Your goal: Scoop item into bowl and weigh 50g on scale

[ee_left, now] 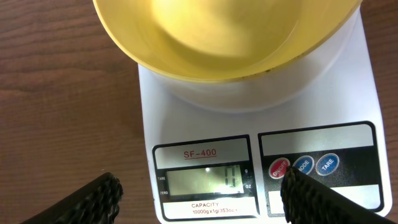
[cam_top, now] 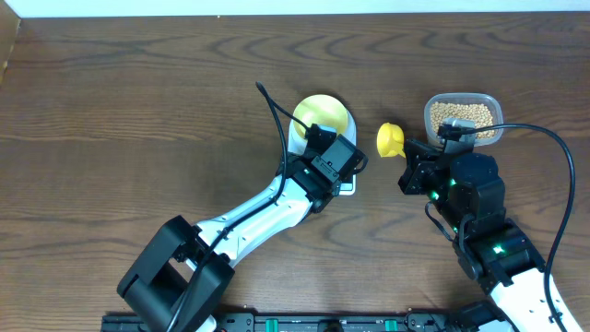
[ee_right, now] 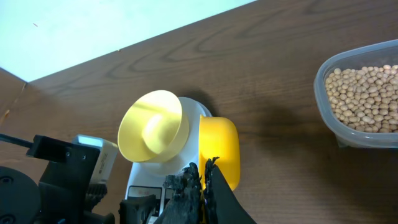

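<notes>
The pale yellow-green bowl (cam_top: 323,114) stands on the white scale (cam_top: 296,140) and looks empty in the left wrist view (ee_left: 224,37). My left gripper (ee_left: 202,205) is open, its fingers either side of the scale's lit display (ee_left: 205,180), just above it. My right gripper (ee_right: 204,180) is shut on the handle of the bright yellow scoop (ee_right: 219,148), which is held right of the bowl (ee_right: 151,127) and scale (ee_right: 194,112). No beans show in the scoop (cam_top: 391,139). The tan beans (cam_top: 464,116) lie in the clear tub.
The clear plastic tub (ee_right: 326,102) stands at the back right, right of the scoop. The left arm (cam_top: 249,217) stretches diagonally from the front edge to the scale. Bare wooden table (cam_top: 129,101) lies at the left and back.
</notes>
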`<control>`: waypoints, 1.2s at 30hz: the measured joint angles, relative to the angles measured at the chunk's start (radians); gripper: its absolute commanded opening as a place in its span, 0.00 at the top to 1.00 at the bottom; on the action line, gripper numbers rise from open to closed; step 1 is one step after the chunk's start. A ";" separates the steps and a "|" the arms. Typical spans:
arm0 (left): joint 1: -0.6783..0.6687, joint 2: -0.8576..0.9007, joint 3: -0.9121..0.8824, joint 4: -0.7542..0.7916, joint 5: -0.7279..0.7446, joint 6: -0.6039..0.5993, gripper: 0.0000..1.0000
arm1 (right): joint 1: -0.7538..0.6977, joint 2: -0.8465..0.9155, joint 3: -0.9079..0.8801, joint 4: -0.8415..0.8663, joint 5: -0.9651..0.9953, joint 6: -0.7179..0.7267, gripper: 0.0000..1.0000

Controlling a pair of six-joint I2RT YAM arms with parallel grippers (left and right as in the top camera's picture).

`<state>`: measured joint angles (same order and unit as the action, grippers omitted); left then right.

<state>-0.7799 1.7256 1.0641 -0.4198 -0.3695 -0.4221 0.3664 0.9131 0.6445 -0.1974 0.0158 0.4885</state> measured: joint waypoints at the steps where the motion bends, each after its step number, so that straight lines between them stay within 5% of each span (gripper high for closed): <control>1: 0.000 0.000 0.000 0.000 0.000 0.000 0.16 | 0.000 0.000 0.000 0.000 0.000 0.000 0.99; 36: 0.000 0.000 0.000 -0.006 0.000 0.000 0.16 | 0.000 0.000 0.000 -0.008 0.000 0.000 0.99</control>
<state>-0.7799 1.7256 1.0641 -0.4263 -0.3695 -0.4221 0.3664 0.9131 0.6445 -0.2054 0.0158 0.4881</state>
